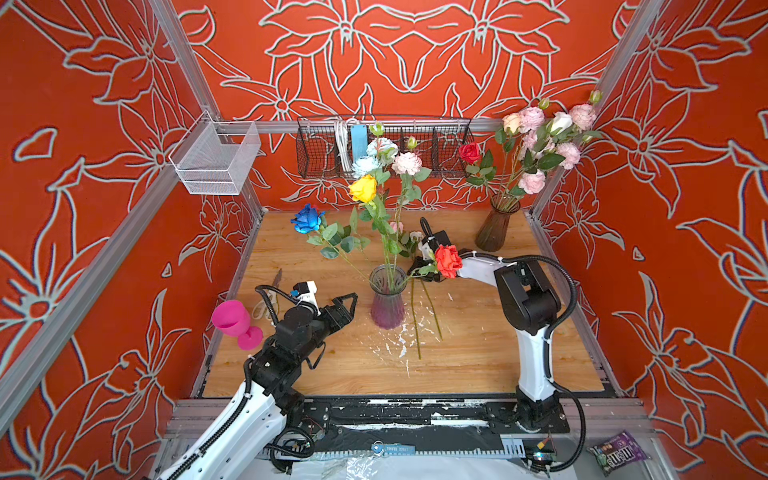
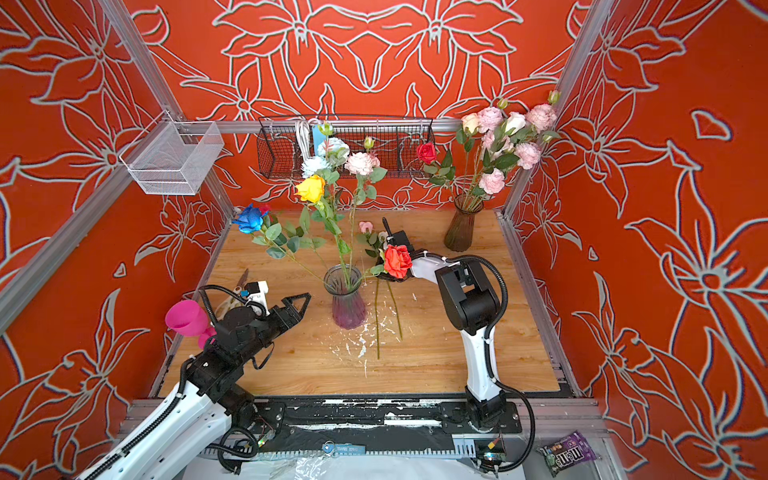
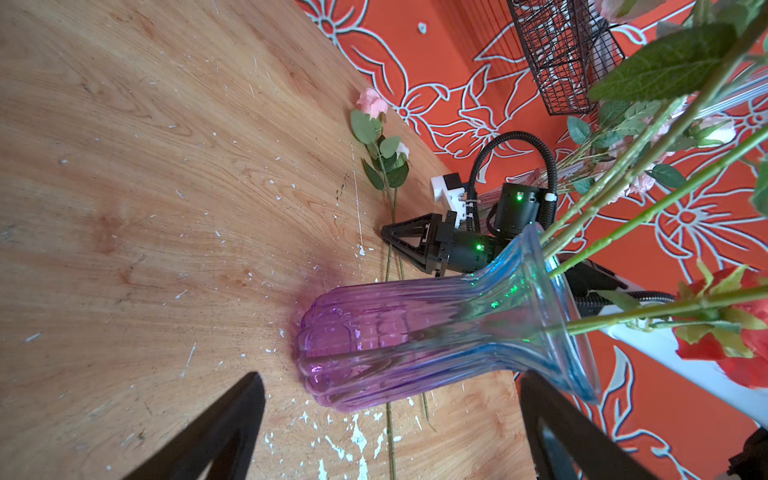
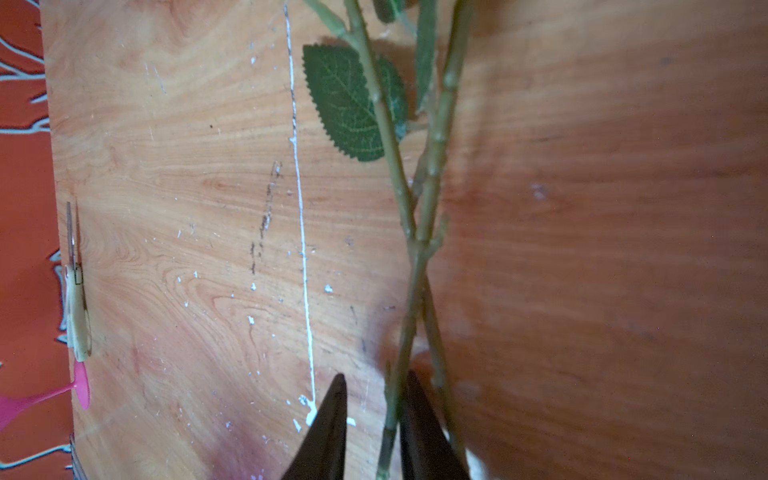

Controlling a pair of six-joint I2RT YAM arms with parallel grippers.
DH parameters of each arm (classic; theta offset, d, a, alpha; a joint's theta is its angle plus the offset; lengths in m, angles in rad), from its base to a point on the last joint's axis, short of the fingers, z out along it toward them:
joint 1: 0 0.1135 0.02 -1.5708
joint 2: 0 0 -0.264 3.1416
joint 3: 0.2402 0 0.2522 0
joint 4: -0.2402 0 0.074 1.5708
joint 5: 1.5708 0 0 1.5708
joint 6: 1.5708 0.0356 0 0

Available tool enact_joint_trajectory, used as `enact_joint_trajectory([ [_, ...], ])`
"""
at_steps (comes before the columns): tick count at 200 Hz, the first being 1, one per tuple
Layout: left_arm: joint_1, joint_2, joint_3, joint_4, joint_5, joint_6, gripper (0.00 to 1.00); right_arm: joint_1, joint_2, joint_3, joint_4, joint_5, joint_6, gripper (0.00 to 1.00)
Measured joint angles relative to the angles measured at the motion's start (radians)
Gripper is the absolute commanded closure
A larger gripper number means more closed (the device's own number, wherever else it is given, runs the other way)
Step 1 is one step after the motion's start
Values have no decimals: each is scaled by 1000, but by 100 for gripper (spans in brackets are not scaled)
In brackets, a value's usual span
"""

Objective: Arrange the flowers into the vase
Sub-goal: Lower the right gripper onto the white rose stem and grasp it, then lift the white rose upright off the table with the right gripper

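A purple glass vase (image 1: pixel 387 299) (image 2: pixel 348 301) (image 3: pixel 415 332) stands mid-table holding several flowers: a blue rose (image 1: pixel 308 218), a yellow rose (image 1: pixel 363 189), a pink peony (image 1: pixel 406 163) and a red-orange rose (image 1: pixel 449 261) leaning right. Two more flowers lie on the table right of the vase, their stems (image 1: pixel 415 316) crossing. My right gripper (image 1: pixel 413 269) (image 4: pixel 376 376) is low over them. Its jaws are narrowly open round one stem (image 4: pixel 405 328), which touches one finger with a gap to the other. My left gripper (image 1: pixel 351 303) (image 3: pixel 388 376) is open just left of the vase, empty.
A brown vase (image 1: pixel 496 228) of pink peonies stands at the back right corner. A pink goblet (image 1: pixel 232 318) and scissors (image 1: pixel 266 299) lie by the table's left edge. A black wire basket (image 1: pixel 382 149) and a white mesh basket (image 1: pixel 216 158) hang on the walls.
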Motion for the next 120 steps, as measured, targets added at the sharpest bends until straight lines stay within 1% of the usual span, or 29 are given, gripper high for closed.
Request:
enact_joint_trajectory([
  [24,0,-2,0,0,0,0,4,0,5,9,5,-1,16,90],
  [37,0,-6,0,-1,0,1,4,0,4,7,11,0,23,94],
  [59,0,-14,0,-3,0,3,4,0,-24,-35,43,7,34,97],
  [79,0,-21,1,-8,0,4,4,-1,-107,-104,60,14,42,98],
  [120,0,-23,19,-15,11,4,4,-12,-348,-208,117,18,58,99],
])
